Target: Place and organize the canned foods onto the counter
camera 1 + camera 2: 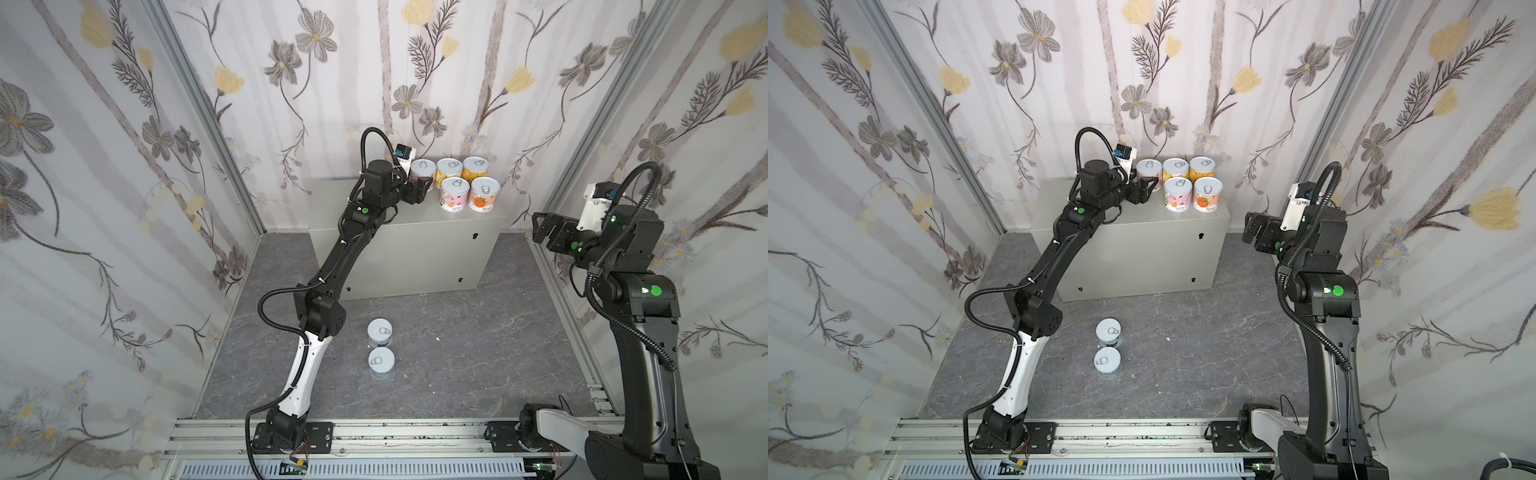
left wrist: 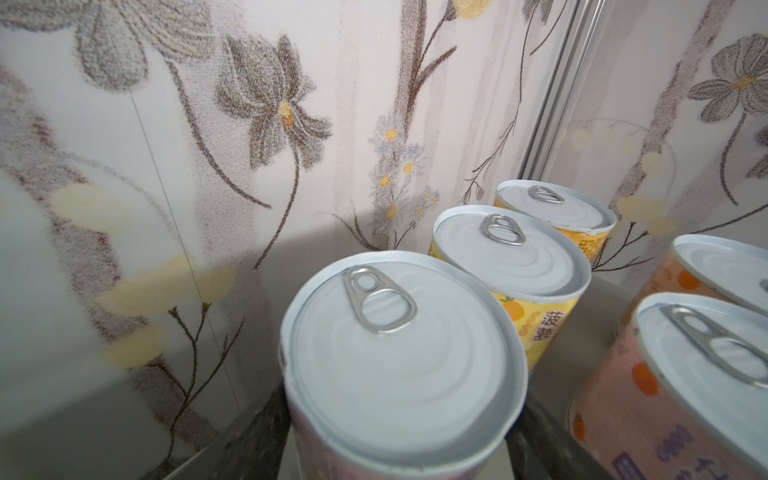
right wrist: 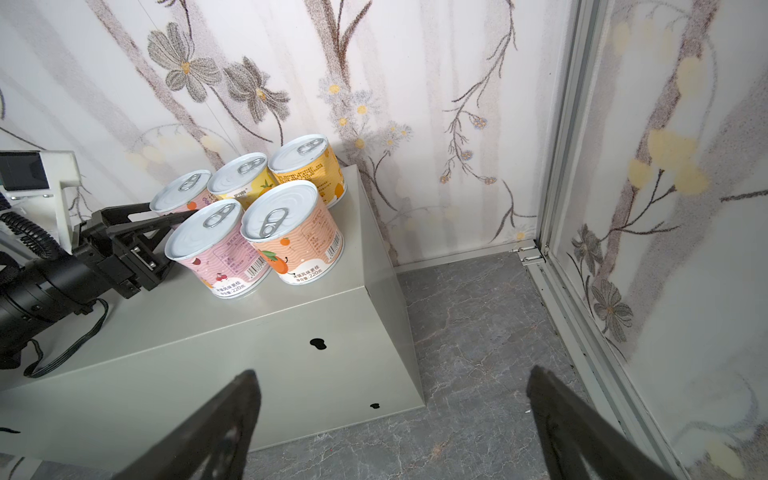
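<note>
1. Placing: left jaws straddle the short, pink-labelled, silver-lidded tin point(image 3: 180, 188) at twelve o'clock on the pale grey-beige metal worktop point(image 3: 208, 303); pinching or not, I cannot tell.
2. Right jaws: wide, empty.
3. Next, likely: back off cleanly, then fetch two tins point(image 1: 379, 331) from the dark marbled floor point(image 1: 457, 353) at six o'clock.

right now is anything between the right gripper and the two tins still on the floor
Nothing visible. The open right gripper hangs off the front right of the counter. Only bare floor lies between it and the farther tin and nearer tin. The left arm's elbow is on their other side.
</note>
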